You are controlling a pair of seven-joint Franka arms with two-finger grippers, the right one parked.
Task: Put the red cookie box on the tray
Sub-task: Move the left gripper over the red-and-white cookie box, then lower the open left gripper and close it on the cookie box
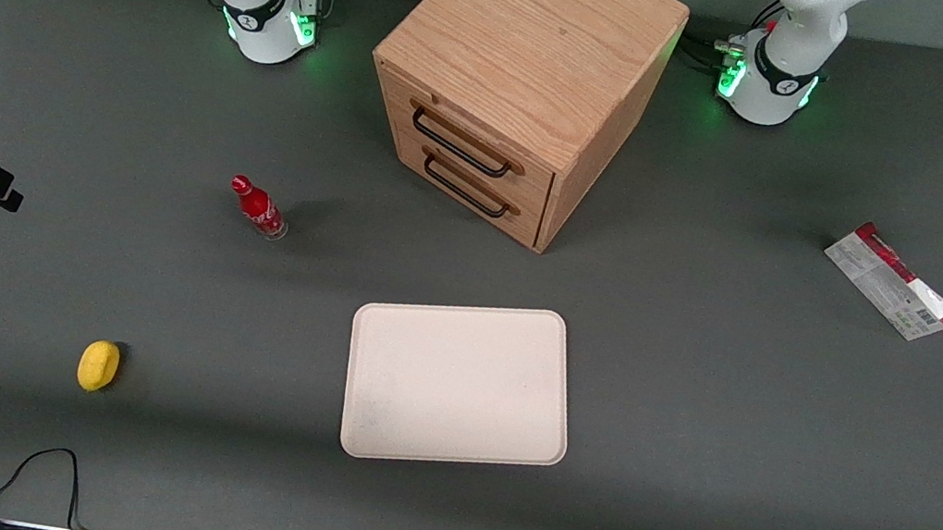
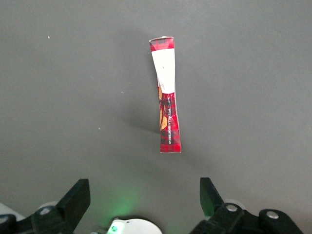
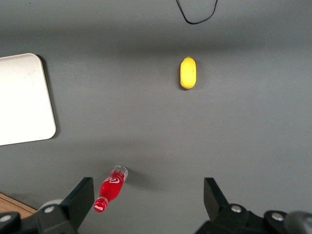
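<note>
Red cookie box (image 1: 892, 281) standing on its long narrow edge on the grey table toward the working arm's end, well apart from the cream tray (image 1: 458, 384), gripper (image 2: 145, 195) above the box, fingers spread, holding nothing.

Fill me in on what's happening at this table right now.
The left arm's gripper hangs open above the red cookie box, which stands on the table toward the working arm's end, untouched. The tray sits bare in front of the wooden drawer cabinet, nearer the front camera. A small red bottle and a yellow object lie toward the parked arm's end. Nothing has been picked up yet.
</note>
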